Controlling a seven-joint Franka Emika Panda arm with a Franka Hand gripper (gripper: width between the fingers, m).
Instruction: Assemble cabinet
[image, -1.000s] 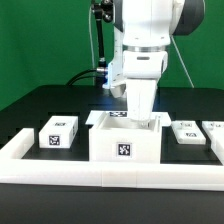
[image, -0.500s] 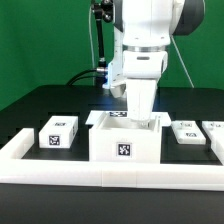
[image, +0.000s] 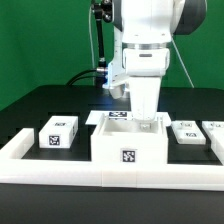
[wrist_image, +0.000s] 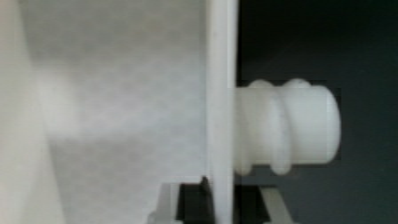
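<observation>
The big white box (image: 127, 148) of the cabinet stands at the middle of the worktop's (image: 40, 100) front edge, right up against the long white rail (image: 60, 172). The arm (image: 146, 45) reaches down into its open top, so its tip is hidden from out here.

The wrist view shows the gripper (wrist_image: 221, 203). Its dark fingers (wrist_image: 263, 204) sit one on each side of the box's thin wall and look pinched on it, though it is blurry. A round white knob (wrist_image: 295, 118) sticks out of that wall.

A small block (image: 58, 133) waits near the front corner on the exterior view's left. A flat panel (image: 186, 131) lies near the box on the other side.

I think the hold is the worry. The wall is thin and smooth, so the box could slip or tip if lifted. If slid, it could catch on the rail or bump the flat panel.
</observation>
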